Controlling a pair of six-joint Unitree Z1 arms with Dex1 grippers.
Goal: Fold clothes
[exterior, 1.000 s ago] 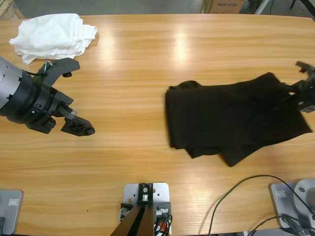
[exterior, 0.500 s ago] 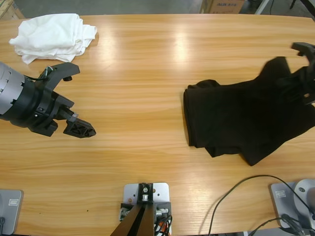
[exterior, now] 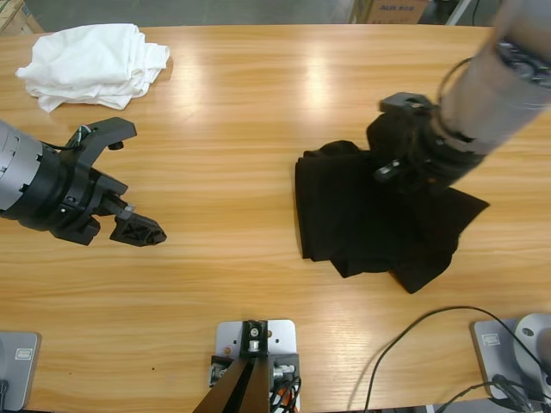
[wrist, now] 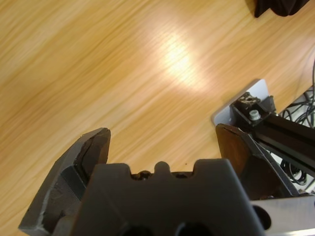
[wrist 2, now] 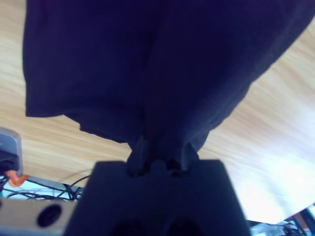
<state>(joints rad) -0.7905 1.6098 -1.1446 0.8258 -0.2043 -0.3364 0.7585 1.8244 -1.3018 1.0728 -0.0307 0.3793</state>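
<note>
The black shirt (exterior: 362, 224) lies crumpled on the right half of the table, part of it lifted. My right gripper (exterior: 398, 162) comes in from the upper right and is shut on a raised fold of it. In the right wrist view the dark cloth (wrist 2: 147, 64) hangs from the closed gripper (wrist 2: 160, 150) and fills most of the picture. My left gripper (exterior: 129, 182) hovers open over bare wood at the left, nothing between its jaws (wrist: 162, 135). A corner of the shirt (wrist: 278, 6) shows far off in the left wrist view. White garments (exterior: 90, 62) sit bundled at the far left corner.
A cardboard box (exterior: 392, 10) stands beyond the table's far edge. Black cables (exterior: 430, 340) loop over the front right edge. Bare wood stretches between the two arms.
The right arm swung in from the right edge toward the middle, carrying the gripped shirt fold leftward; the shirt's body slid back left. The left arm barely moved.
</note>
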